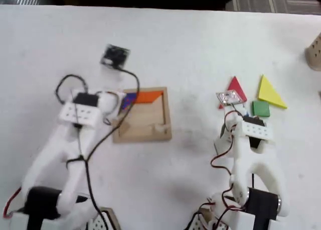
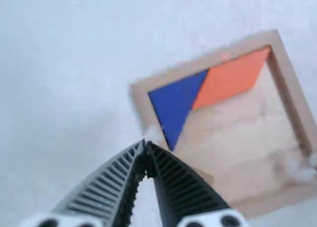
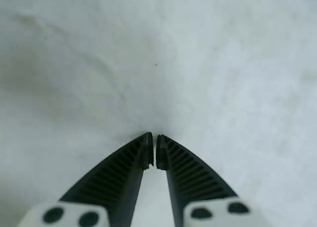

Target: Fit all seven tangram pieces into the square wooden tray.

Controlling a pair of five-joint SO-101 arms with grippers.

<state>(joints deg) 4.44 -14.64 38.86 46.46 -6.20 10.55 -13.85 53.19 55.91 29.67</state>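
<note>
Left gripper [image 2: 147, 150] and right gripper [image 3: 153, 150] were both clenched empty, and the yellow triangle [image 1: 271, 92] looked light, stiff and flat, so I'd pinch across its edges.

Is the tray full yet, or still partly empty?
Partly empty. The blue triangle and orange piece lie in the wooden tray; much of its floor is bare wood.

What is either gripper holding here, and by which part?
Nothing is held. The left gripper is shut and empty by the tray rim. The right gripper is shut and empty over the table.
</note>
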